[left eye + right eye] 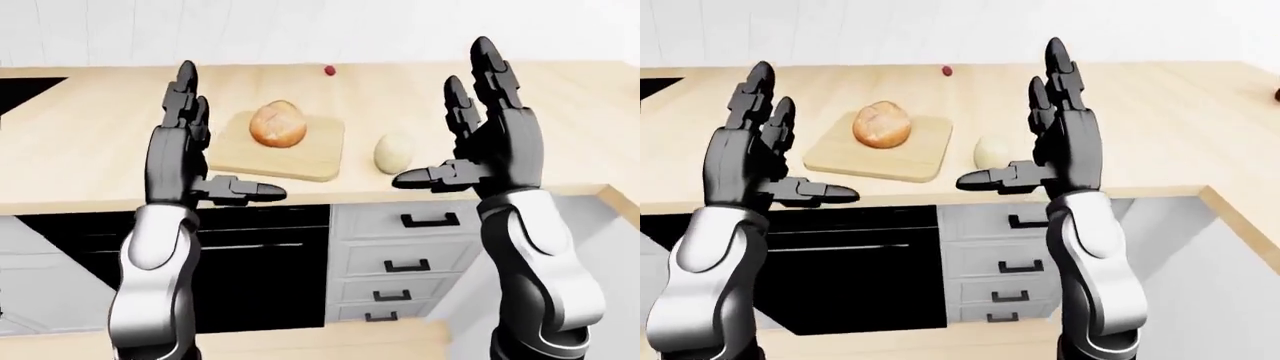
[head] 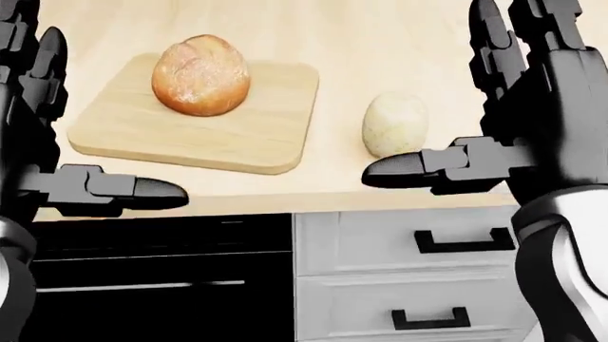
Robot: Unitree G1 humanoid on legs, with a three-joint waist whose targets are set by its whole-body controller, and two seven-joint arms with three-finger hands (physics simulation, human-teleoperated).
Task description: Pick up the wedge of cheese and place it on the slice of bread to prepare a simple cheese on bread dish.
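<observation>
Nothing grasped yet: both the left hand (image 1: 185, 139) and right hand (image 1: 495, 139) hover spread wide and empty; the pale rounded cheese (image 2: 394, 124) lies right of the golden-brown bread roll (image 2: 200, 75) on its light wooden board (image 2: 276, 135).

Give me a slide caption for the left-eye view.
Both open robot hands, left and right, raised before a counter with bread on a cutting board.

Both hands raised, fingers spread: left hand (image 1: 750, 161), right hand (image 1: 1060, 150). Bread roll (image 1: 883, 124) on cutting board (image 1: 880, 159); pale cheese (image 1: 992, 152) right of board.
</observation>
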